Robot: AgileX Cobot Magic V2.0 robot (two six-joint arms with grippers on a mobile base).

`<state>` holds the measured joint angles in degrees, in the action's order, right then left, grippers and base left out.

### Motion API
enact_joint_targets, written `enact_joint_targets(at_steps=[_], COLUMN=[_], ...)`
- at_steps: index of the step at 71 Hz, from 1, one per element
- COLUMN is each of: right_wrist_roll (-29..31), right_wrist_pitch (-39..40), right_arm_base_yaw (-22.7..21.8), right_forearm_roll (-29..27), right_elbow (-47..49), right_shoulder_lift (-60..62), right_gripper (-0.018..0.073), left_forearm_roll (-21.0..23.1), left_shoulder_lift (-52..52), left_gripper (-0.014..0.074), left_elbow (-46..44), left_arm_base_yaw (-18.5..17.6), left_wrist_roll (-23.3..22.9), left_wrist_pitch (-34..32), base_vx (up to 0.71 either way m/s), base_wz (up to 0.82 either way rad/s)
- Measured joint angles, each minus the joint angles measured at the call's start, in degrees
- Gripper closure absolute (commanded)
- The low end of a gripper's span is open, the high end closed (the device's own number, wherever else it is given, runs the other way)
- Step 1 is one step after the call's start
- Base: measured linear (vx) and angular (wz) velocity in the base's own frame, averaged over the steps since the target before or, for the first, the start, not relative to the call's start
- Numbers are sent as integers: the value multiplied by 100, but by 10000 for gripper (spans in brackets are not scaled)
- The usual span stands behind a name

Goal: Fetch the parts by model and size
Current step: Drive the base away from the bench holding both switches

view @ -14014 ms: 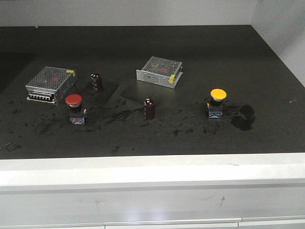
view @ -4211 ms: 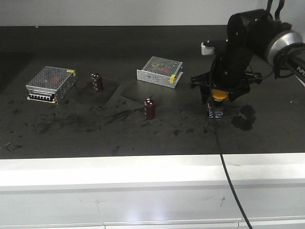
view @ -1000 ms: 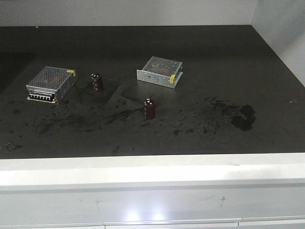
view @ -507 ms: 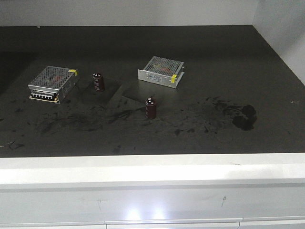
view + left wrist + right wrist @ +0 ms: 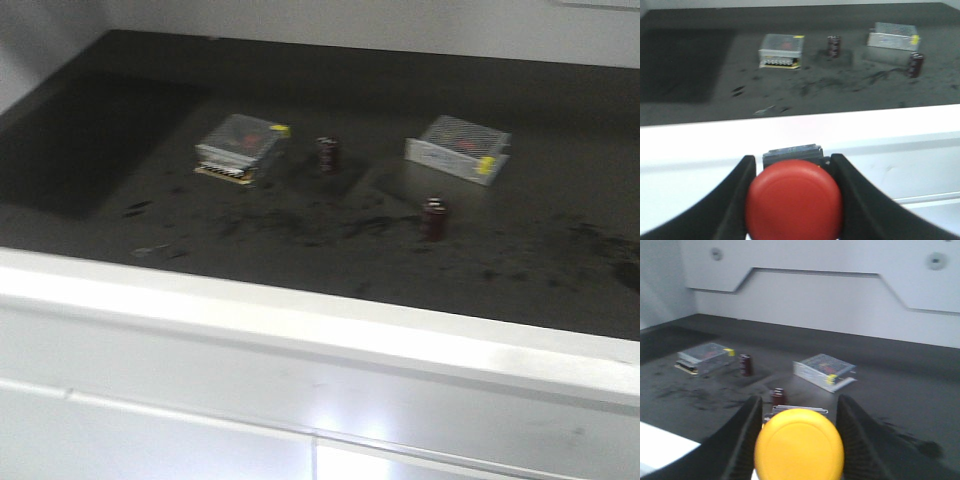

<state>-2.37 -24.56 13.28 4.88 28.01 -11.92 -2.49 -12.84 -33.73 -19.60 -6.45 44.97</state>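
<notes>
**Both switches clamped; boxes and capacitors on the table**

Left wrist view: the left gripper [image 5: 791, 160] is clamped on the red-capped switch [image 5: 794, 200] at bottom centre, a dark finger against each side of the cap. A white ledge [image 5: 700, 140] crosses mid-frame, with the dark tabletop [image 5: 690, 60] above it.

Right wrist view: the right gripper [image 5: 799, 407] pinches the yellow-capped switch [image 5: 799, 445] the same way, low centre, over the tabletop and facing a white wall panel [image 5: 815, 295].

Front view, blurred: the left silver box [image 5: 243, 147], the right silver box [image 5: 460, 148], the far capacitor [image 5: 329, 153] and the near capacitor [image 5: 433, 218] stand apart on the tabletop.
</notes>
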Motion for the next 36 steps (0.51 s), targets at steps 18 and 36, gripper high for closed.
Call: enact_joint_targets(at_steps=[18, 36], right_wrist_roll=[0, 0], right_wrist_pitch=[0, 0], right_arm_base_yaw=[0, 0], right_forearm_roll=[0, 0], right_elbow=[0, 0], right_shoulder_lift=[0, 0], right_gripper=[564, 564], left_forearm_roll=[-5, -5], left_shoulder_lift=[0, 0], left_gripper=[602, 602], left_elbow=[0, 0], left_arm_base_yaw=[0, 0], left_wrist_roll=[0, 0], left_wrist_pitch=[0, 0], base_vx=[-10, -8], base_wz=[71, 57])
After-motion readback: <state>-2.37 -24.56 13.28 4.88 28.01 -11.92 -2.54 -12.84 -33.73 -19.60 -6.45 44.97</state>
